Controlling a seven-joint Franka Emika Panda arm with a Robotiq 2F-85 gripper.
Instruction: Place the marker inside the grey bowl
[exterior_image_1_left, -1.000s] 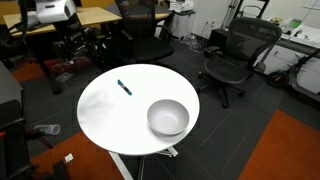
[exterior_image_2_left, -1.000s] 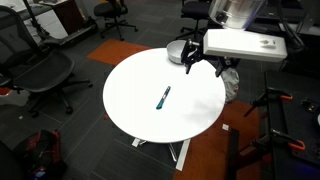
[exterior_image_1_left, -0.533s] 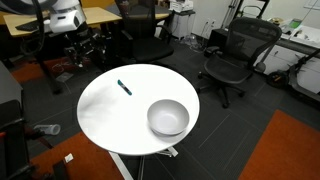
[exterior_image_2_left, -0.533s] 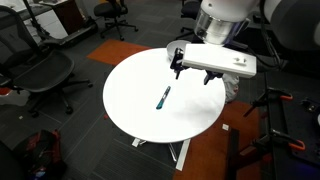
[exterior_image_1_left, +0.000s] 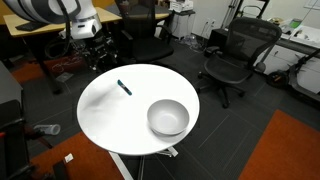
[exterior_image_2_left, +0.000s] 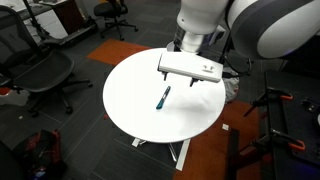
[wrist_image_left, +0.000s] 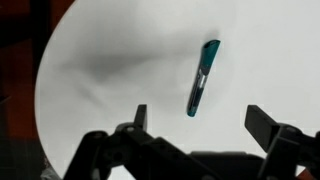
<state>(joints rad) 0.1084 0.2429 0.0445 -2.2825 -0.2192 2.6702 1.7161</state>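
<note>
So my gripper (wrist_image_left: 200, 120) is hanging over the white table (exterior_image_1_left: 105, 120), jaws spread wide, nothing in them. The marker (wrist_image_left: 203, 77) lies flat on the table near the middle, and the wrist view shows it just past the fingertips, roughly centred. The grey bowl (exterior_image_1_left: 168, 117) sits near the table's edge, well apart from the marker.

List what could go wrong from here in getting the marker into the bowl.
The marker is thin and lies flat on the white table: the open gripper might strike the tabletop or roll it away. The grey bowl sits near the table's edge, so a knock on its rim could push it off.
</note>
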